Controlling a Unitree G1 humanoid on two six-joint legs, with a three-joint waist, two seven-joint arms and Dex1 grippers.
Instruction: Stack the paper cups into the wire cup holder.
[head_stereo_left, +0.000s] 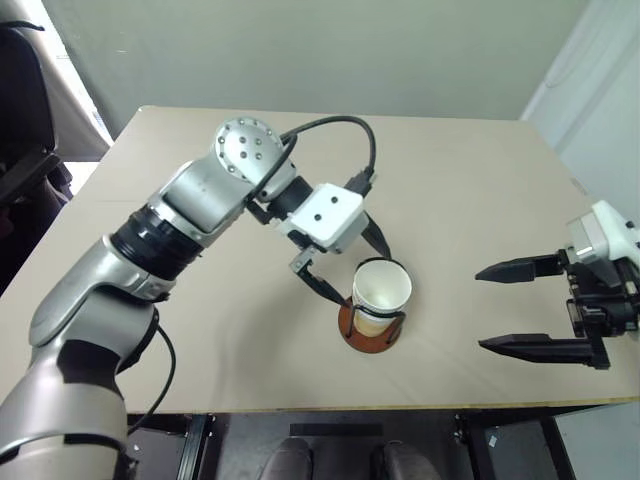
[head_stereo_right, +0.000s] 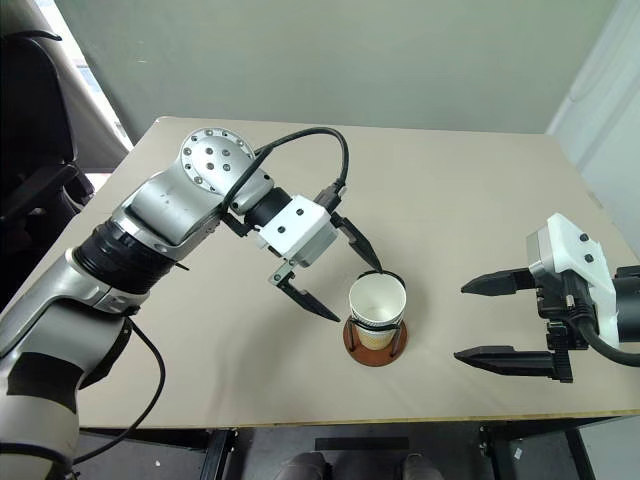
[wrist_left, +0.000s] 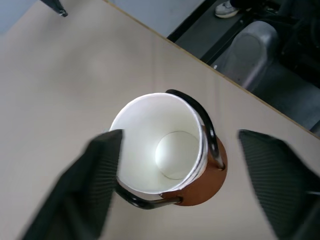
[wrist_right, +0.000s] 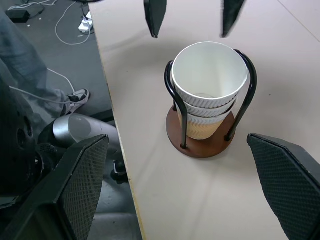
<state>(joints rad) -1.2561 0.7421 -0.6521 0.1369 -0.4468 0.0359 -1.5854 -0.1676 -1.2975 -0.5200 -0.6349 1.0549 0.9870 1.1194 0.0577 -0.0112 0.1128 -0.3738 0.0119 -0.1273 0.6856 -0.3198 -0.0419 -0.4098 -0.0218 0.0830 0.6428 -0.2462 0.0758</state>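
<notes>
My left gripper hangs fingers apart above the nested paper cups in the wire cup holder; right gripper spread, idle. Cups look light and crushable; I'd pinch below the rim.

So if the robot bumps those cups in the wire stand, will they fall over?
Probably not easily. The paper cups sit nested inside black wire loops of the stand, which should catch them. They look thin and light, so a hard squeeze would likely dent them. The stand itself has a flat round base, so it may slide rather than tip.
</notes>
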